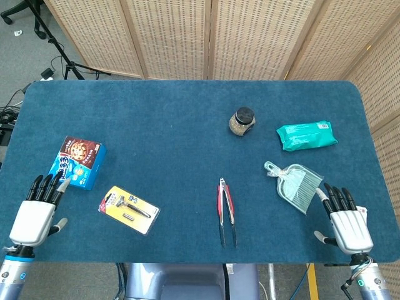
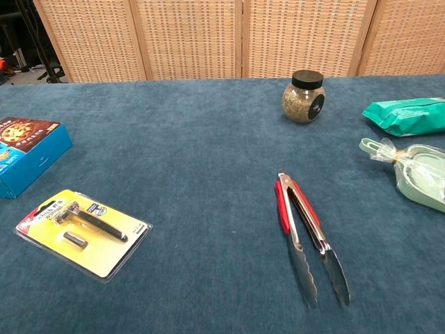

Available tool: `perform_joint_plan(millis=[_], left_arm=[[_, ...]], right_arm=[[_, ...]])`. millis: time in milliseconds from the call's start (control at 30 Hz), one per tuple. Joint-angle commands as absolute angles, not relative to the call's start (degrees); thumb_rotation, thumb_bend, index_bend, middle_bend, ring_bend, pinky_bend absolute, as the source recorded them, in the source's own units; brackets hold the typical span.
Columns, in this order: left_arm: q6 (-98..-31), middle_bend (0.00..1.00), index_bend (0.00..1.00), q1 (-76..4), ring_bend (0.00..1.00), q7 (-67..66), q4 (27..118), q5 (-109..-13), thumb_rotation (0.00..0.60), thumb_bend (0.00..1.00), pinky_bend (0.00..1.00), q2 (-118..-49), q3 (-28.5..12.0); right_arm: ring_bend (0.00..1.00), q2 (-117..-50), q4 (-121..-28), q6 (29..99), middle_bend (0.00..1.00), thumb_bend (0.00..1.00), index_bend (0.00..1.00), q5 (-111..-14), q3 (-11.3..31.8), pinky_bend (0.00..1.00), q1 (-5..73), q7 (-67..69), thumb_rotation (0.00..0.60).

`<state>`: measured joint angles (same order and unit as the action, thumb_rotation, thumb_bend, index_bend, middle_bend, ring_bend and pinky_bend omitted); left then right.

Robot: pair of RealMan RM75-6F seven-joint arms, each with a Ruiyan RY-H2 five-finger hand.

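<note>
While both hands lie spread, cookie box [image 1: 82, 162] nears left fingertips [image 1: 49, 182] — dustpan [image 1: 299, 185] right's.

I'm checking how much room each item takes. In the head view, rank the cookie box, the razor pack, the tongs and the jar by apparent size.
1. Razor pack and cookie box: too alike to rank.
3. Tongs: long but thin.
4. Jar: smallest.

Left hand [image 1: 34, 215] at the near left, palm down, fingers straight and slightly apart, holding nothing, right hand [image 1: 345, 220] at the near right, same flat pose, fingers extended forward, empty, both wrists low at the frame's bottom
</note>
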<state>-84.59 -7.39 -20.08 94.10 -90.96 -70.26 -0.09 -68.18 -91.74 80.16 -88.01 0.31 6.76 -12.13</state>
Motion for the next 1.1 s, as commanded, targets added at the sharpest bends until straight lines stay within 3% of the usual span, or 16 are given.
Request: perform_joint_plan(millis=[33,667,800,1100], left_arm=[[-84.5,0.0,0.0,-7.4,0.0,-20.1,94.1,-90.9,0.6,0.14,0.0,-70.3,-0.1],[-85.3,0.0,0.0,-7.9,0.0,-16.2,94.7,-91.1,0.6,0.14,0.0,-69.6,-1.2],[-85.6,0.0,0.0,-8.1,0.0,-15.4,94.3,-91.6,0.6,0.14,0.0,-69.7,-1.4],[-85.3,0.0,0.0,-8.3,0.0,-15.1,93.8,-91.7,0.6,0.14,0.0,-70.0,-1.3]], right_arm=[[0.0,-68.1,-91.8,80.1,0.0,0.13,0.03,-88.0,0.3,0.0,6.8,-12.0,0.6],[0.01,-68.0,-92.0,79.2,0.02,0.15,0.03,-86.6,0.6,0.0,7.0,-12.8,0.6],[0.18,-68.3,-91.9,78.5,0.2,0.17,0.03,-85.5,1.1,0.06,7.4,-16.8,0.6],[0.61,-67.7,-93.1,77.5,0.64,0.27,0.0,-83.5,4.6,0.5,10.4,-25.3,0.6]])
